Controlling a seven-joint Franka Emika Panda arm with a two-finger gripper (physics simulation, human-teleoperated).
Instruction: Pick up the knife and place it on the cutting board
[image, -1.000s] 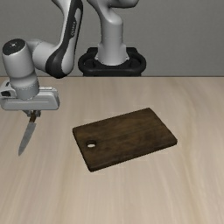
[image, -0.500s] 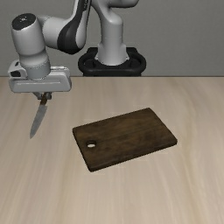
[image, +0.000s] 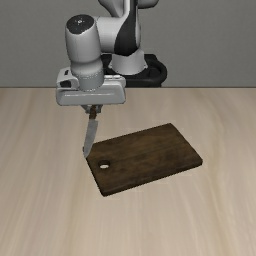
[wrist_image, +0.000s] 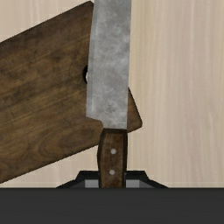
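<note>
- Tabletop (image: 40, 200) of pale wood grain fills the lower two thirds of the exterior view, running edge to edge. It also appears as light planks beside the board in the wrist view (wrist_image: 175, 79).
- Grey wall (image: 220, 40) forms a plain backdrop across the top of the frame.
- Arm (image: 85, 40), white with dark joints, rises from a black base (image: 140, 72) at top centre. It bends toward the upper left, with its last link pointing straight down.
- Cutting board (image: 145, 158), dark brown and rectangular, lies flat on the table at centre frame, turned at a slant. In the wrist view (wrist_image: 44, 96) its short end lies under the blade.
- Gripper (image: 93, 108) hangs left of centre above the board's left end, its fingers clamped on the knife's brown handle (wrist_image: 111, 166).
- Knife (image: 90, 135) is held off the table, blade down, with its tip near the board's left corner. In the wrist view its grey blade (wrist_image: 109, 70) crosses the board's edge.
- Hanging hole (image: 105, 166) sits near the board's left end, just beside the blade (wrist_image: 87, 74).
</note>
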